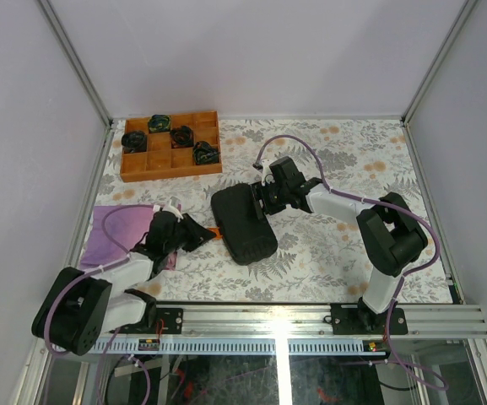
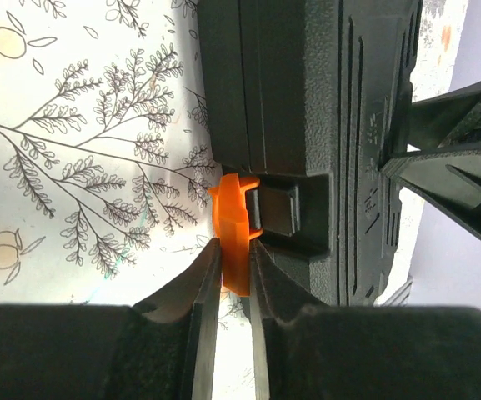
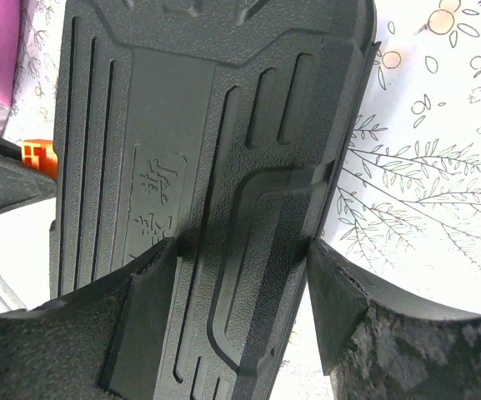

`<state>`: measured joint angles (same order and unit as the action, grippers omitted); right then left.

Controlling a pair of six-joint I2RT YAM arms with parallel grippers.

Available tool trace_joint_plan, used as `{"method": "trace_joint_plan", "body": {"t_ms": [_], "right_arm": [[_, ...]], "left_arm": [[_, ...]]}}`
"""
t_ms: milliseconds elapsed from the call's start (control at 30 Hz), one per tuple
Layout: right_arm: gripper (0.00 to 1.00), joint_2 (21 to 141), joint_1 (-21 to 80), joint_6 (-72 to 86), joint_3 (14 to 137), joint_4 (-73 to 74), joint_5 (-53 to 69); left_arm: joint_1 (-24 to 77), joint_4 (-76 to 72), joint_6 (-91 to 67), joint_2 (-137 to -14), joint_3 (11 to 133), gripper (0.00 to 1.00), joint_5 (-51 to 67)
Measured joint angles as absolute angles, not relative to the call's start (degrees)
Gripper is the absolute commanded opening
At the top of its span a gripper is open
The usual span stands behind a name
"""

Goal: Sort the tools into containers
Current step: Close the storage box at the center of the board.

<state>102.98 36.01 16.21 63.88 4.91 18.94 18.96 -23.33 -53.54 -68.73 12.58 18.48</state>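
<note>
The closed black tool case (image 1: 243,224) lies mid-surface (image 1: 336,253), its contents hidden. The left end effector (image 2: 233,275) pinches its orange latch (image 2: 233,225). The right end effector (image 3: 240,283) clamps the case's right side. The wooden tray (image 1: 171,173) at the back-left edge holds dark items (image 1: 181,135).

Table (image 1: 327,253), seen from above: a rectangular top under a white covering printed with grey fern sprays and small orange blossoms, enclosed by pale walls on three sides and by a metal rail along the near edge. Three things lie directly on it. A brown wooden tray (image 1: 171,174), divided into square compartments, sits at the far left corner. A purple cloth (image 1: 112,232) lies flat at the near left, partly hidden. A closed black case (image 1: 243,224) rests flat near the centre, well apart from the tray, its ribbed shell uppermost and its orange latch (image 2: 232,225) on the side facing the cloth.
</note>
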Motion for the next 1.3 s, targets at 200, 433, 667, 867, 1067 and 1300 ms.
{"method": "trace_joint_plan", "body": {"t_ms": [200,433,667,867,1067,1300], "right_arm": [[0.63,103.0,36.0,16.5,63.8,4.7,19.0],[0.63,103.0,36.0,16.6,63.6,4.5,19.0],[0.63,102.7,36.0,16.8,63.0,3.7,19.0],[0.63,102.8,36.0,16.8,63.0,3.6,19.0],[0.63,102.8,36.0,16.8,63.0,3.5,19.1],[0.63,102.8,36.0,16.9,63.0,3.5,19.1]], "left_arm": [[22.4,-16.7,-52.2,-65.4,14.6,0.11,13.0],[25.1,-12.8,-52.0,-65.8,17.0,0.1,9.2],[27.1,-9.0,-51.7,-66.9,19.7,0.11,6.6],[27.9,-6.9,-51.7,-66.9,20.9,0.1,5.4],[28.3,-3.6,-51.6,-65.7,22.1,0.11,4.5],[28.6,0.3,-51.0,-64.1,24.7,0.11,4.1]]}}
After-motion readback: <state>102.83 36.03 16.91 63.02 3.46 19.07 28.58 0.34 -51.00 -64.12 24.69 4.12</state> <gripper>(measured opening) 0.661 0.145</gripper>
